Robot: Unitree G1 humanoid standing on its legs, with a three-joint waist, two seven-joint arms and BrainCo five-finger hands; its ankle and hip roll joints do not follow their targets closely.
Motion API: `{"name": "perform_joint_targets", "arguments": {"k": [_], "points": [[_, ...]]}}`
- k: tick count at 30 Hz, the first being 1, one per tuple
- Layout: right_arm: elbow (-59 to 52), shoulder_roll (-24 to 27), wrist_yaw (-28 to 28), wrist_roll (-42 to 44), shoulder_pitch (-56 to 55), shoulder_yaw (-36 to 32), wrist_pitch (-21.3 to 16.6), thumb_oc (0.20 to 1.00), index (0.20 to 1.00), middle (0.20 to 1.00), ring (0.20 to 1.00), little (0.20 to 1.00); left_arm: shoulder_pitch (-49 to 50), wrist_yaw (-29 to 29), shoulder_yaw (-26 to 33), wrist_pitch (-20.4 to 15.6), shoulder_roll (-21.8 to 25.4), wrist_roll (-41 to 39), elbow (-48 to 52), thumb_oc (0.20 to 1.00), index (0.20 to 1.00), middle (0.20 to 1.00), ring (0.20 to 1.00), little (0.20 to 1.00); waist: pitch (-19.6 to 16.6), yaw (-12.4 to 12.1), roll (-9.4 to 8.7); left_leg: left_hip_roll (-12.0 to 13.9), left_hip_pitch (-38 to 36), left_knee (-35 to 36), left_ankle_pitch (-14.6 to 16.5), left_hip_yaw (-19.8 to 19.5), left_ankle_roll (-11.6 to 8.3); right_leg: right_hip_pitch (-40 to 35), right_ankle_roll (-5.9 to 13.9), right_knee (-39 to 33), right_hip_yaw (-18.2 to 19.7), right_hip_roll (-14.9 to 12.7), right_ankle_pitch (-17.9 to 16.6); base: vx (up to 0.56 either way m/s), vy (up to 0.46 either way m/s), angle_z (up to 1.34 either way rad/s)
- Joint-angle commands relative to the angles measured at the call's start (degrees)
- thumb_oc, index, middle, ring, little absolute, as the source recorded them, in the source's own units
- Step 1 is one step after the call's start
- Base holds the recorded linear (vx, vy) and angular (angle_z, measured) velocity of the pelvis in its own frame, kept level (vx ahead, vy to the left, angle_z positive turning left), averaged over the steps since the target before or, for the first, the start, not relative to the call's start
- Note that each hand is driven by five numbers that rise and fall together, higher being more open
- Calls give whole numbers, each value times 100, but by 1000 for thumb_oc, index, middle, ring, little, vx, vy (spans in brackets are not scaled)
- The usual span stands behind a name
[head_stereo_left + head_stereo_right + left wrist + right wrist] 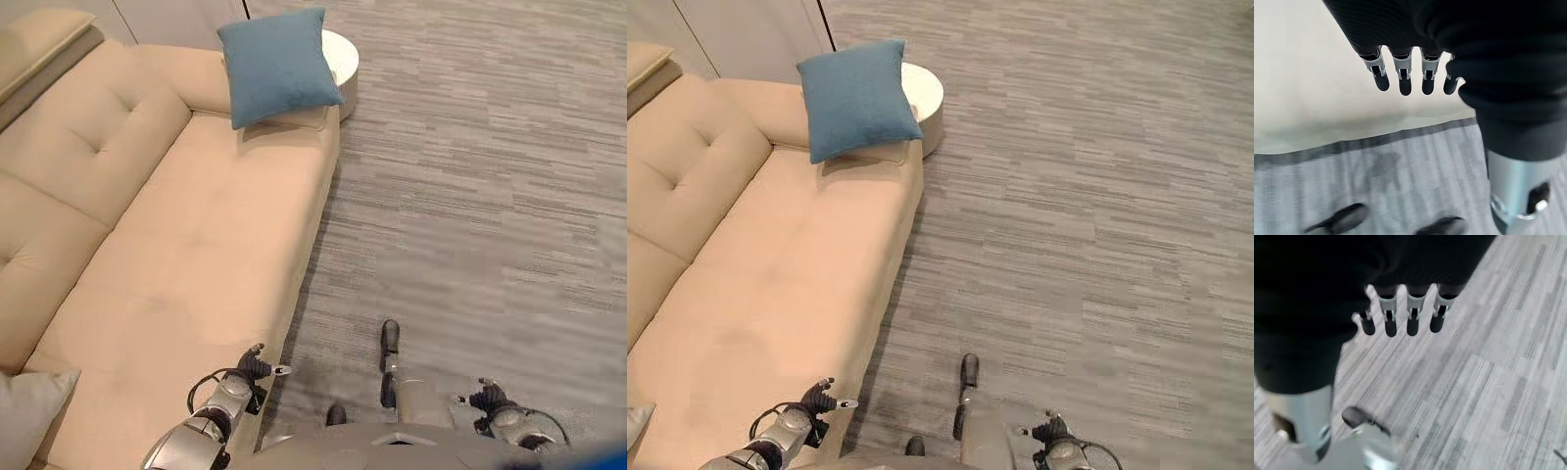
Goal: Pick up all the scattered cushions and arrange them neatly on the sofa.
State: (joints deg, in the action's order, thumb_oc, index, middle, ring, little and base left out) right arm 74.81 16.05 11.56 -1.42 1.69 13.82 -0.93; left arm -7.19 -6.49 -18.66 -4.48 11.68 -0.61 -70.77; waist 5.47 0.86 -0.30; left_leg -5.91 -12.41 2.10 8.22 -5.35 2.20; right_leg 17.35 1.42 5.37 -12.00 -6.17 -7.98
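A blue cushion (276, 65) leans on the far armrest of the beige sofa (196, 245). A light grey cushion (27, 415) lies at the sofa's near end, at the lower left of the left eye view. My left hand (253, 370) hangs low beside the sofa's front edge, open and holding nothing; its fingers (1403, 81) hang straight over the seat edge. Over the carpet at the lower right, my right hand (489, 398) is open too, with relaxed fingers (1399, 319) and nothing in them. Both hands are far from either cushion.
A round white side table (345, 61) stands just behind the blue cushion, past the sofa's far end. Grey striped carpet (470, 196) spreads to the right of the sofa. The sofa's long seat lies bare between the two cushions.
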Motion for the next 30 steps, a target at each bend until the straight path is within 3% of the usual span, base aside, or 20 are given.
{"name": "perform_joint_targets", "arguments": {"k": [1,2,3,6,9,11,12,13,15,19,21,24,26,27,29,30], "points": [[-119,236,146,1,245,-25,-197,1000,1000,1000,1000,1000,-179,-6,66,-158,62,-27,219,1000,1000,1000,1000,1000,42,-49,-113,336,963,-1073,-66,165,-497,-974,647,-453,38,72,475,293,-266,48],[-116,225,151,39,270,-35,-201,1000,1000,1000,1000,1000,-229,15,20,-145,50,-9,238,1000,1000,1000,1000,1000,77,-49,-145,415,1187,-1536,-242,260,-580,-1097,562,-489,53,102,546,196,-253,7],[-136,234,150,122,296,-27,-213,1000,1000,1000,1000,1000,-261,50,-43,-155,50,-25,313,1000,1000,1000,1000,1000,185,-109,-227,434,1671,-2489,-609,298,-657,-1312,438,-588,64,131,613,196,-259,3],[-170,252,143,205,346,-32,-211,1000,1000,1000,1000,1000,-304,46,-56,-181,67,-111,352,1000,1000,1000,1000,1000,279,-176,-322,477,2173,-3245,-636,462,-595,-1593,321,-785,58,166,696,168,-162,11],[-193,257,206,199,332,21,-238,1000,1000,1000,1000,1000,-284,20,-62,-152,23,-152,298,1000,1000,1000,1000,1000,271,-260,-380,405,2509,-2526,-262,651,-459,-1802,381,-957,87,200,806,270,-70,-7],[-177,262,250,152,321,33,-239,1000,1000,1000,1000,1000,-248,6,-23,-148,-6,-180,253,1000,1000,1000,1000,1000,262,-309,-321,364,2658,-1788,-517,651,-476,-1905,412,-994,84,312,893,247,0,-2],[-171,255,269,137,302,59,-234,1000,1000,1000,1000,1000,-214,0,-9,-176,-18,-220,242,1000,1000,1000,1000,1000,275,-397,-234,402,2749,-1059,-1020,674,-546,-2080,400,-1018,116,458,1030,344,17,-22],[-161,234,253,85,288,97,-225,1000,1000,1000,1000,1000,-162,3,36,-177,-11,-241,175,1000,1000,1000,1000,1000,259,-465,-194,431,2703,-681,-1168,657,-563,-2189,382,-1002,192,570,1147,351,32,-25],[-153,219,248,49,283,110,-225,1000,1000,1000,1000,1000,-129,7,64,-168,-13,-222,145,1000,1000,1000,1000,1000,212,-471,-206,405,2635,-655,-1159,602,-537,-2225,404,-996,185,571,1191,223,40,-46],[-124,160,191,-148,252,157,-189,1000,1000,1000,1000,1000,38,25,267,-136,57,-251,32,1000,1000,1000,1000,1000,9,-677,-272,263,2370,-719,-920,600,-339,-2186,538,-129,161,353,1413,250,97,-29],[-142,176,145,-219,322,148,-156,1000,1000,1000,1000,1000,4,19,303,-111,141,-248,57,1000,1000,1000,1000,1000,51,-634,-191,263,2057,-687,-740,563,-144,-1545,826,1232,98,131,1170,139,117,-33],[-183,170,139,-218,358,139,-150,1000,1000,1000,1000,1000,-32,-7,279,-115,209,-238,105,1000,1000,1000,1000,1000,115,-505,-51,252,1801,-595,-627,461,-14,-961,884,2128,116,35,829,106,73,15],[-219,171,148,-236,374,156,-168,1000,1000,1000,1000,1000,-33,-24,294,-133,211,-270,96,1000,1000,1000,1000,1000,133,-479,-14,228,1592,-479,-540,383,-1,-868,784,1736,-91,-168,898,345,-39,32],[-241,200,117,-214,410,164,-129,1000,1000,1000,1000,1000,-39,-9,276,-155,198,-235,10,1000,1000,1000,1000,1000,126,-348,-62,128,1372,-405,-415,231,-55,-658,753,480,123,-185,742,478,-157,17],[-208,220,106,-251,401,152,-90,1000,1000,1000,1000,1000,-4,-4,306,-184,145,-197,-126,1000,1000,1000,1000,1000,197,-235,-87,89,1094,-457,-207,1,-153,-452,907,-282,388,-209,290,548,-275,44],[-213,216,113,-283,386,157,-102,1000,1000,1000,1000,1000,37,1,337,-180,135,-155,-176,1000,1000,1000,1000,1000,165,-218,-124,97,963,-443,-82,-35,-194,-542,935,-424,258,-265,191,555,-353,110]]}}
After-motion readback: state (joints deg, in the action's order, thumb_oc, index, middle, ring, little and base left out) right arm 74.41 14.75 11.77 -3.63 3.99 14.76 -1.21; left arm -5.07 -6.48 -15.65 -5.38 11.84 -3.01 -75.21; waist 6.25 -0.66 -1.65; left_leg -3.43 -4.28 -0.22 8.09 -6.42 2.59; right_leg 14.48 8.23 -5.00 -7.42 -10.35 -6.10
